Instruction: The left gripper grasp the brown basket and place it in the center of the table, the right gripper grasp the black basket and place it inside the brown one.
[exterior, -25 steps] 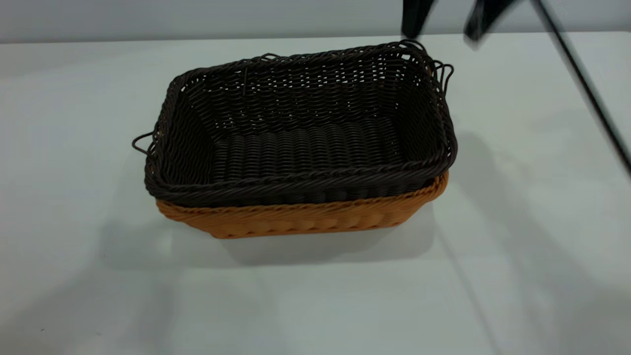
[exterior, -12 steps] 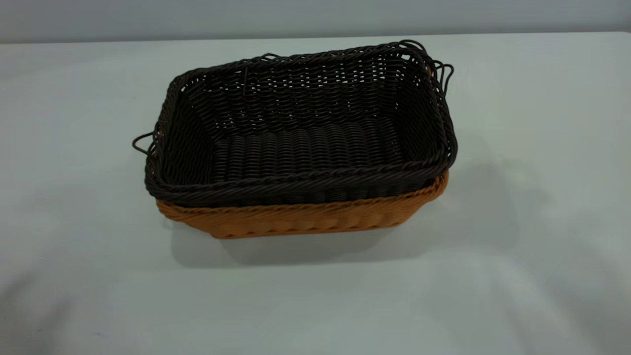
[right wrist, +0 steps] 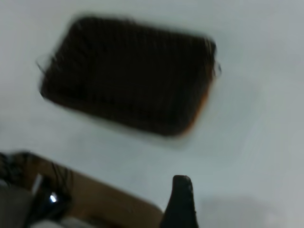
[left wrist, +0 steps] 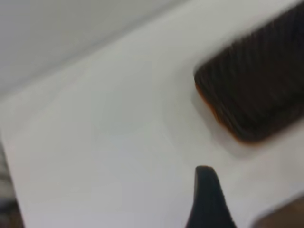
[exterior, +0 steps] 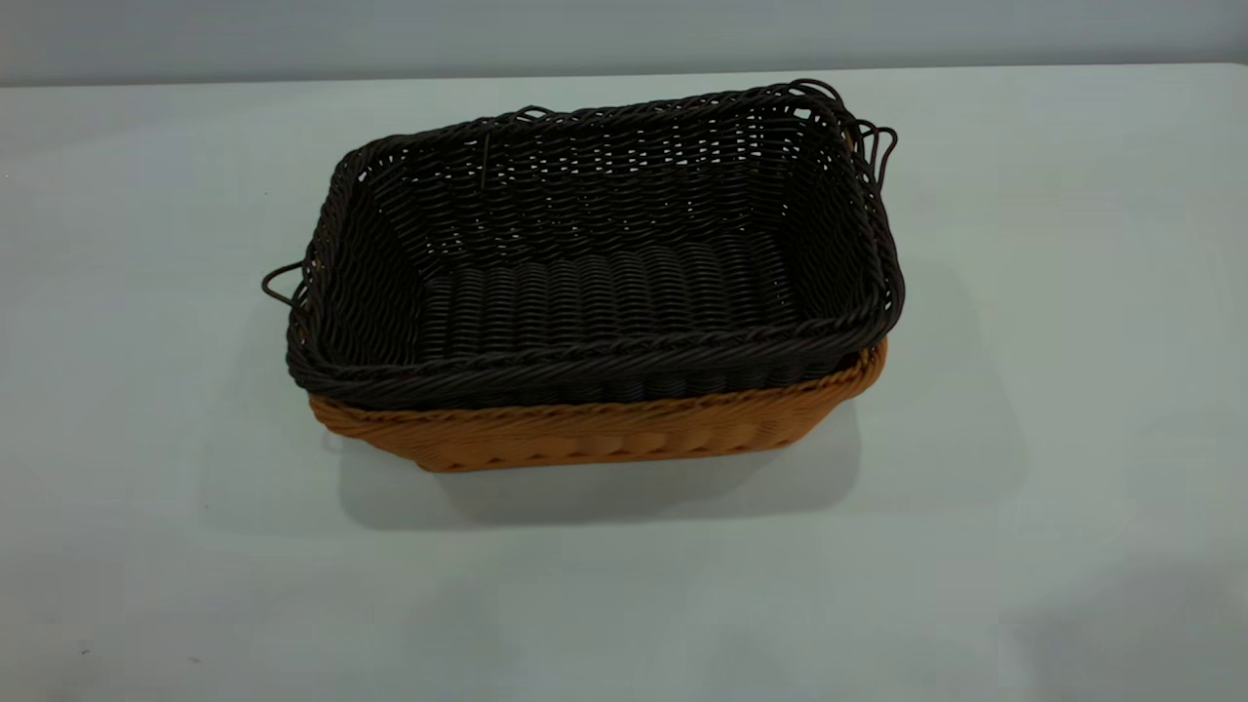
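While the black basket [exterior: 595,253] sits nested inside the brown basket [exterior: 595,434] mid-desk [exterior: 1072,390], nearer the far edge, both hands are off them; whether the left hand [left wrist: 209,199] or right hand [right wrist: 180,202] is spread, I cannot tell.

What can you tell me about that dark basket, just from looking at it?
The black basket is a rectangular, very dark brown-black woven wicker piece with a braided rim and thin loop handles at both short ends. It is empty and upright, nested inside the brown basket, whose orange rim and wall show beneath its near side. The pair sits on the table. No gripper touches it.
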You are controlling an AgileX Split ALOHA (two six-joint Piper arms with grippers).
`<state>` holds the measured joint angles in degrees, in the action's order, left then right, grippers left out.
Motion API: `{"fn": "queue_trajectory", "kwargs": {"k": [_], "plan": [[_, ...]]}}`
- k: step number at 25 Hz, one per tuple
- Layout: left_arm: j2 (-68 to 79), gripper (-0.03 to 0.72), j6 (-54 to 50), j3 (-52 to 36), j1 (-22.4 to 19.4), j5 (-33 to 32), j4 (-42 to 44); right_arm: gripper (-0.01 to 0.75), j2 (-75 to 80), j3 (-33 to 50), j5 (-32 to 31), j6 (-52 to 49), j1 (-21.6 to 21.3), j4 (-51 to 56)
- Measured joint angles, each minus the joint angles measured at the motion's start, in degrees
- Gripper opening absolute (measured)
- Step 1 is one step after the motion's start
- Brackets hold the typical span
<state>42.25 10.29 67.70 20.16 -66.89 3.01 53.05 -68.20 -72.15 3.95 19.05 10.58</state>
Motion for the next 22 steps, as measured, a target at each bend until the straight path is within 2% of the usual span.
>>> {"fn": "queue_trajectory", "kwargs": {"k": [5,12,15,22], "plan": [[-6.49,0.449,-4.27,-14.84,0.00,0.00,-0.05,0.562,-12.32,18.54,0.58,-0.86,0.00,-3.76],[-15.65,0.449,-5.18,-32.96,0.00,0.00,-0.96,0.562,-30.74,38.62,7.80,-0.86,0.00,-3.98],[-19.60,0.449,-5.18,-37.16,0.01,0.06,-1.10,0.562,-37.05,41.10,8.33,-1.81,0.00,-4.54],[-28.26,0.449,-8.72,-39.51,0.01,3.11,-3.45,0.562,-46.14,41.12,8.59,-2.34,0.00,-4.87]]}}
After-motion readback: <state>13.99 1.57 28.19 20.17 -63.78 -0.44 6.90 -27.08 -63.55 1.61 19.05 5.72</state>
